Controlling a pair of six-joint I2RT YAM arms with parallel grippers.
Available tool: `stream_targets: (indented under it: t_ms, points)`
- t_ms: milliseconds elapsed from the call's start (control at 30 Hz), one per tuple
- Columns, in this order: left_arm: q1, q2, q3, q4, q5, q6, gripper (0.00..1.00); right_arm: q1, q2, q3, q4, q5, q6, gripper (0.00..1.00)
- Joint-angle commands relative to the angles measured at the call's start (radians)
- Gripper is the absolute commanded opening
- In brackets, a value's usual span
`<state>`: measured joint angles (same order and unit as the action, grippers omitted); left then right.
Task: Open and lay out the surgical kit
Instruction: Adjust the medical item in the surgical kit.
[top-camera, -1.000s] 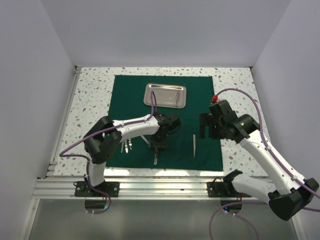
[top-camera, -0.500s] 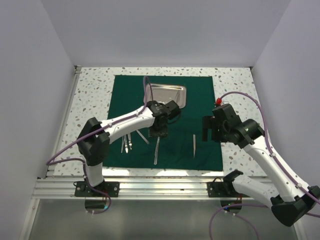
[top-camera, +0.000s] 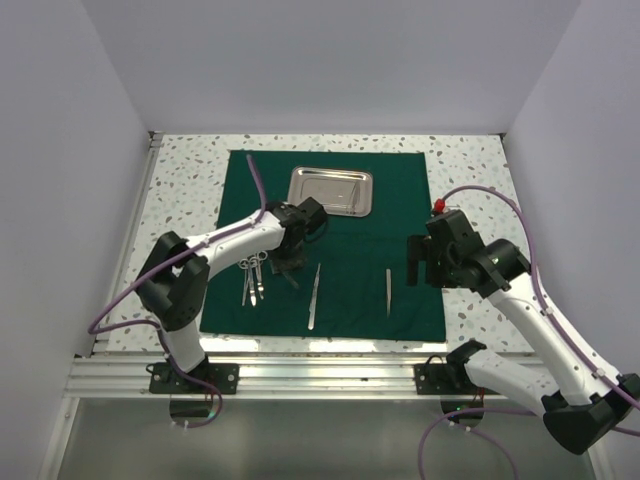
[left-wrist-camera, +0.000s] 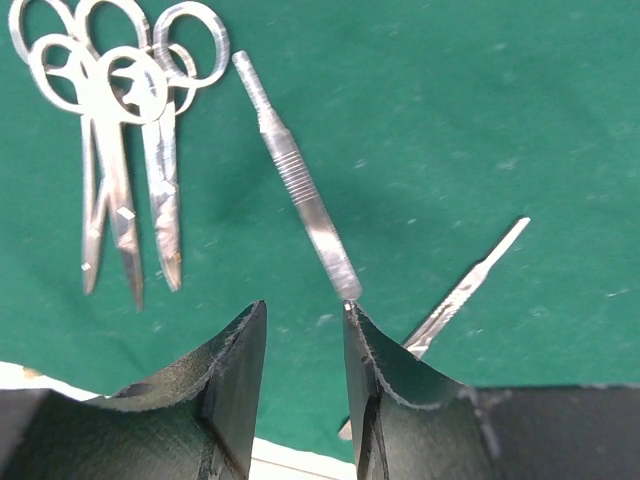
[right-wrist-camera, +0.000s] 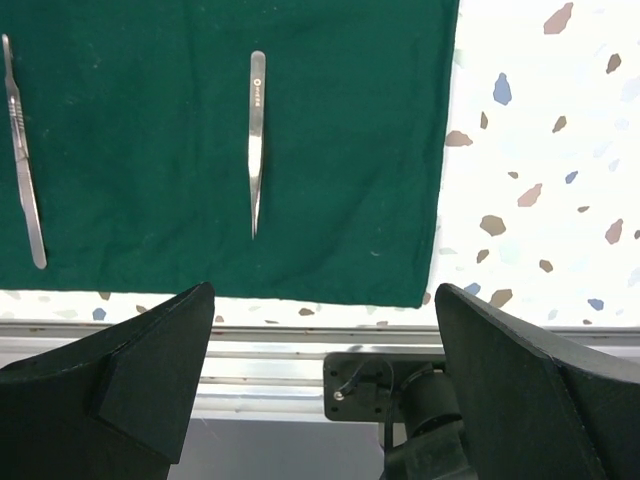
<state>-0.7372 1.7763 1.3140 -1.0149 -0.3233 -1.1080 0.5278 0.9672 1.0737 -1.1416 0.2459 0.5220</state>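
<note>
Up close, the left gripper is parted by a narrow gap and holds nothing — a ridged steel handle ends right at its right fingertip, with ring-handled scissors at 10 o'clock, all on the green cloth. Only the overhead view shows the tray, at the cloth's 12 o'clock. The right gripper gapes wide, empty — tweezers at its 11 o'clock.

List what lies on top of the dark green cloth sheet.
Shiny rectangular steel tray, ring-handled steel instruments, ribbed steel handle, slim flat steel handle, pointed steel tweezers. From above, the left gripper covers a patch of dark green cloth.
</note>
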Motion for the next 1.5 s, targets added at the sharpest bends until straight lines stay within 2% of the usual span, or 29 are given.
stream_targets:
  t_ms: [0,633,967,1233,1467]
  points:
    - [0.001,0.018,-0.021,0.084,-0.036,-0.026,0.40,-0.005,-0.010,0.042,-0.033,0.030,-0.002,0.96]
    - [0.018,0.077,-0.189,0.317,0.003,-0.038,0.39,-0.003,0.010,0.072,-0.079,0.039,-0.025,0.96]
    - [0.016,0.075,-0.305,0.406,0.055,-0.039,0.01,-0.005,0.056,0.091,-0.050,0.018,-0.031,0.96]
    - [-0.014,0.012,-0.265,0.314,0.032,0.005,0.00,-0.003,0.073,0.083,-0.017,0.004,-0.031,0.96]
    - [-0.090,-0.026,-0.141,0.182,-0.002,0.048,0.00,-0.005,0.082,0.077,0.012,0.003,-0.027,0.96]
